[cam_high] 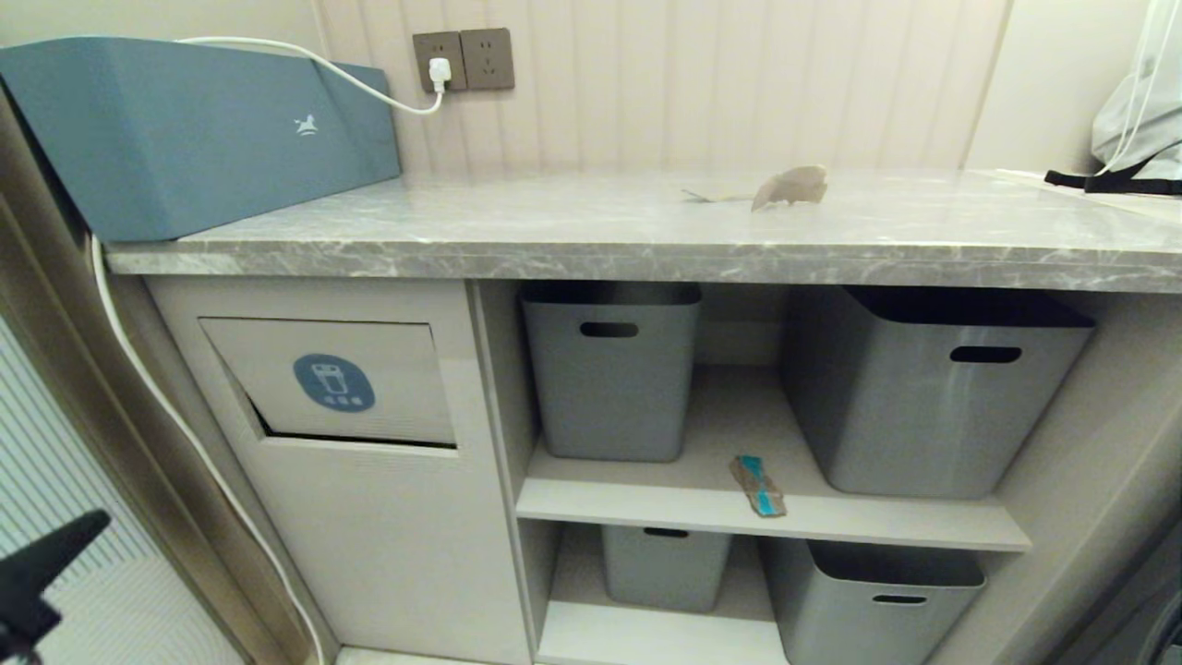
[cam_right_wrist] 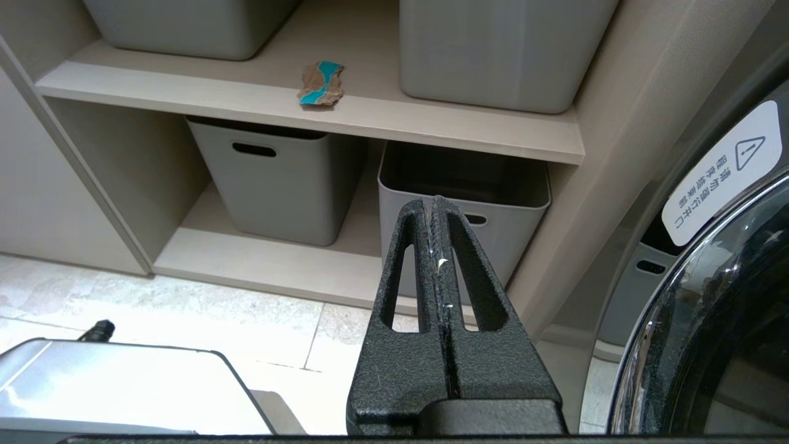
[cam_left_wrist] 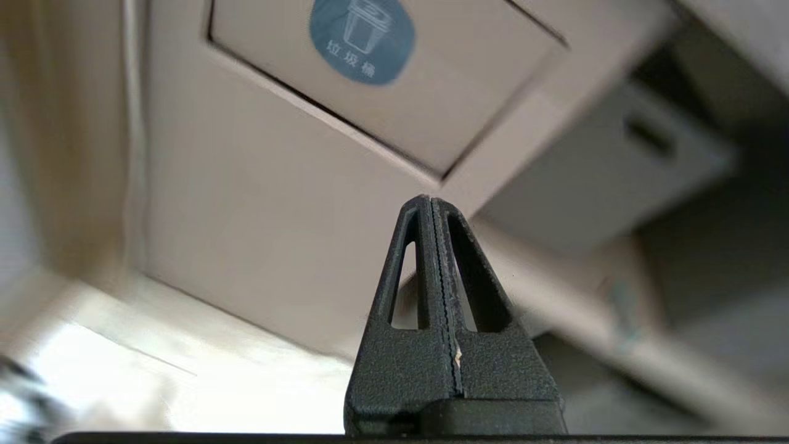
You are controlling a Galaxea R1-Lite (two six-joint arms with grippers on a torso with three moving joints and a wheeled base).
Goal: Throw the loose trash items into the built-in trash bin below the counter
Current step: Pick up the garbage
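**Both grippers closed and empty; two scraps seen outside the bin**

The counter (cam_high: 572,231) is seen across the upper half of the head view. Right of centre on it, a pale brown torn scrap (cam_high: 790,187) is seen lying, well apart from the long blue-teal box (cam_high: 185,129) at the upper left. A white cable (cam_high: 369,88) is run from the box to a wall socket (cam_high: 462,60).

Below the counter, at the lower left, the built-in trash bin (cam_high: 332,383) is shown with its flap slightly ajar along the bottom edge; the round blue sticker (cam_high: 333,381) is carried on the flap. To the right, grey tubs (cam_high: 609,379) are set on two shelves. On the upper shelf (cam_high: 646,494), between the two tubs and near its front edge, a brown scrap with a teal side (cam_high: 759,485) is seen.

The left gripper (cam_left_wrist: 431,203) is shown with its fingers pressed together and nothing between them, pointed toward the cabinet front just below the flap; the background there is blurred, so its closeness to the cabinet cannot be judged. At the lower left corner of the head view, a dark tip is possibly part of it.

The right gripper (cam_right_wrist: 434,203) is likewise closed on nothing, held low before the lower shelves, beside a washing-machine door (cam_right_wrist: 709,308).
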